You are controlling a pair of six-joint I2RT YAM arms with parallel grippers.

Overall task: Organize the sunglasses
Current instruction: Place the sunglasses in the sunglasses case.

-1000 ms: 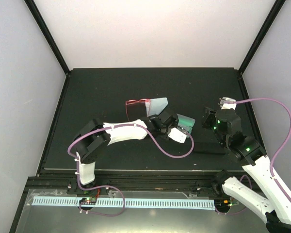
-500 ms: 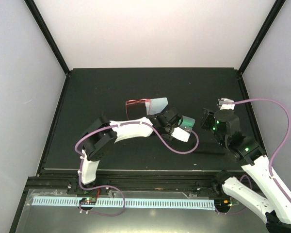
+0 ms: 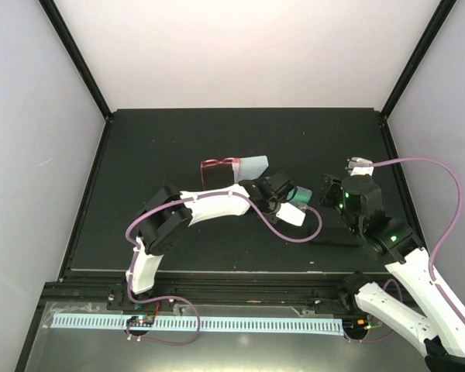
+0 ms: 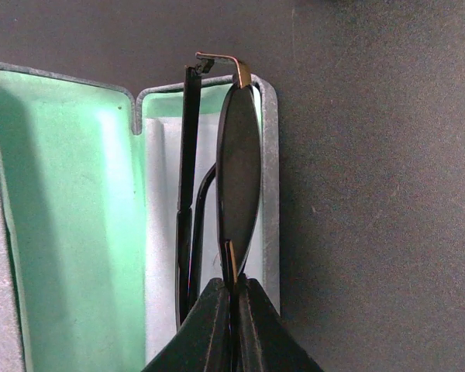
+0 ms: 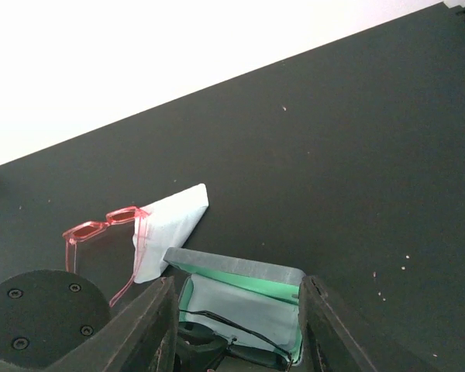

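The black sunglasses (image 4: 239,167) stand on edge inside an open case (image 4: 70,225) with a pale green lining, on a white cloth in it. My left gripper (image 4: 234,291) is shut on their frame at the lens edge. From above the left gripper (image 3: 288,198) sits over the case (image 3: 301,194). The red sunglasses (image 3: 215,169) lie on the mat, partly on a light blue cloth (image 3: 251,167). My right gripper (image 5: 236,325) is open and empty, its fingers either side of the case (image 5: 240,298); the black sunglasses (image 5: 240,335) and red sunglasses (image 5: 105,240) show there.
The black mat (image 3: 178,139) covers the table, with white walls at the back and sides. The right arm's pink cable (image 3: 442,178) loops at the right edge. The left arm's cable (image 3: 294,232) curls near the case.
My left gripper has stayed nearly in place with the black sunglasses, over the open case. The right arm has barely moved.
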